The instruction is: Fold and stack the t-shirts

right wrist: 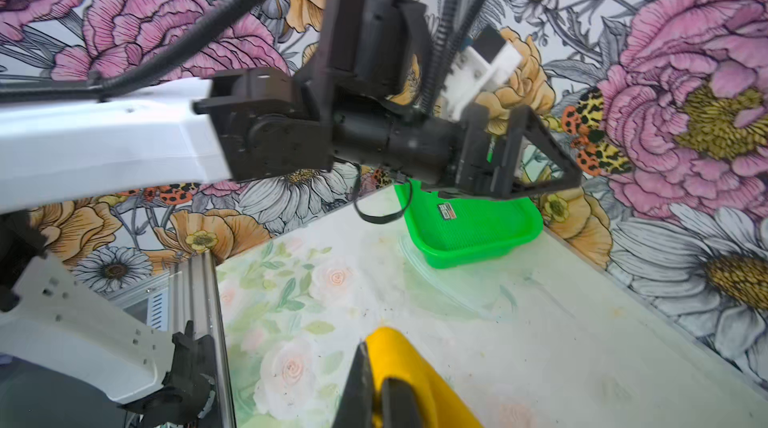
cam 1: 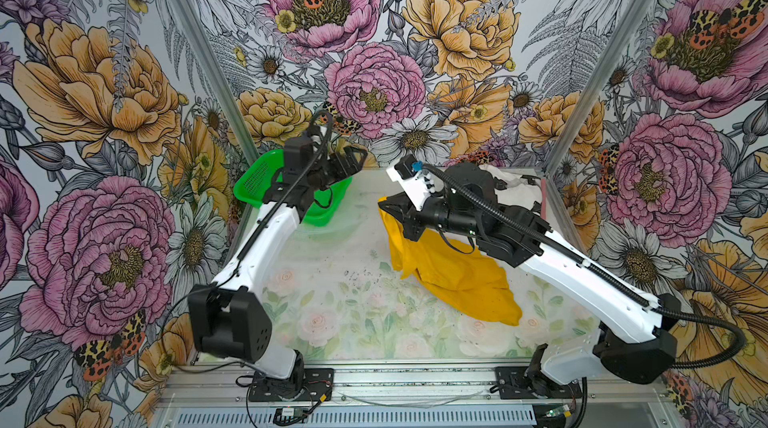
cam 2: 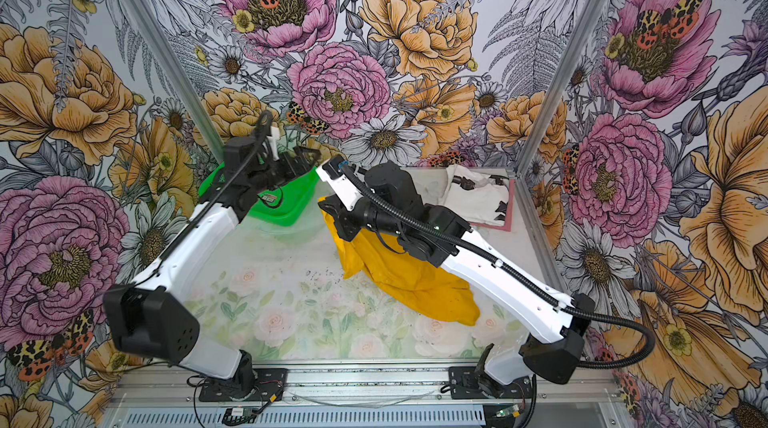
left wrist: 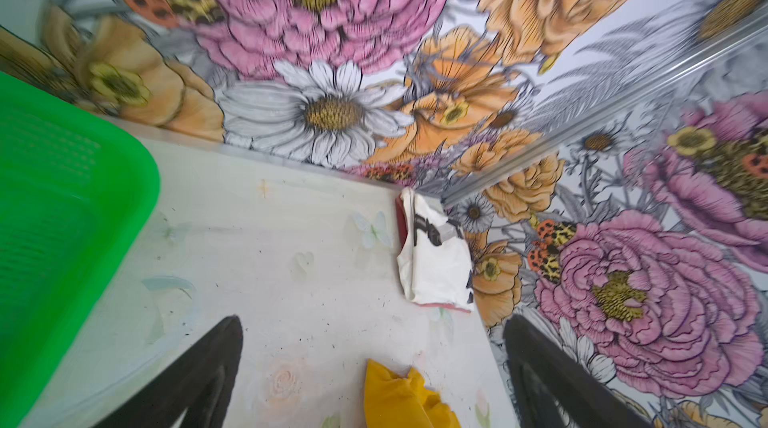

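Observation:
My right gripper [cam 1: 388, 206] [right wrist: 376, 368] is shut on one end of the mustard-yellow t-shirt [cam 1: 457, 276] [cam 2: 407, 276] and holds it up off the table. The rest of that shirt hangs down and lies crumpled on the table under the right arm. Its raised tip [left wrist: 395, 392] shows in the left wrist view. A folded white t-shirt [cam 2: 478, 197] [left wrist: 436, 264] with black markings lies on a pink one [cam 2: 510, 206] in the back right corner. My left gripper [cam 1: 349, 160] [left wrist: 372, 318] is open and empty, raised over the basket's near side.
A green mesh basket [cam 1: 249, 181] [right wrist: 478, 235] stands at the back left under the left arm. The flowered table [cam 1: 353, 314] is enclosed by flowered walls with metal corner posts [cam 1: 582, 93]. A metal rail [cam 1: 415, 380] runs along the front edge.

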Tool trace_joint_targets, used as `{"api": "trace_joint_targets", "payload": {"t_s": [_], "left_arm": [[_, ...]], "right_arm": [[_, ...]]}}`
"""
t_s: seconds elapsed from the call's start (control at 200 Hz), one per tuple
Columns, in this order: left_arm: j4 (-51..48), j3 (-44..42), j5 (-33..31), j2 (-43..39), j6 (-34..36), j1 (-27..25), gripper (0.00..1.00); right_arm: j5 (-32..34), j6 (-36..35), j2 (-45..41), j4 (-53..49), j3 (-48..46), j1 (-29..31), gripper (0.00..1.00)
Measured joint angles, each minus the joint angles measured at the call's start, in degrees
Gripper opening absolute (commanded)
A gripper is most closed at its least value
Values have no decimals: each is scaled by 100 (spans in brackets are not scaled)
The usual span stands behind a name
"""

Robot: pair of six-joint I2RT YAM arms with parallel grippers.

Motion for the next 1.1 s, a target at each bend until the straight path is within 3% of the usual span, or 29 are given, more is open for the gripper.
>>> {"api": "trace_joint_targets", "payload": {"t_s": [0.1, 0.155, 0.245, 0.33, 0.45, 0.525, 0.625, 0.71, 0.826, 1.101], "left_arm": [[-9, -608, 254, -1099, -57, 1368, 99], [-98, -857, 420, -1394, -63, 1864, 99], [-328, -1093, 754, -1547, -55, 2216, 99], [-535, -1198, 979, -1480, -48, 2308, 99], [-664, -1204, 1180, -1394, -48, 2319, 99], [-682, -1204, 1268, -1370, -44, 2291, 99], [-699, -1178, 1285, -1338, 11, 2124, 99], [-706, -1174, 1274, -1318, 59, 1825, 99], [-763, -1174, 1233, -1279, 179, 1327, 99], [-970, -1919, 656, -1408, 455, -87, 99]], "right_arm": [[-372, -9, 732, 17, 1329, 85, 0], [-564, 4, 1056, 31, 2065, 120, 0], [-774, 13, 1300, 70, 2927, 173, 0], [-811, 11, 1113, 138, 3084, 173, 0], [-160, 81, 46, 278, 1958, 79, 0], [527, 422, -1014, 289, 654, -431, 0], [1460, 1082, -2448, 144, -1351, -1993, 26], [2039, 1405, -3139, -380, -2616, -3045, 52], [2190, 1639, -3150, -1132, -3386, -3534, 75], [2124, 1753, -3023, -1714, -4360, -3560, 77]]}}
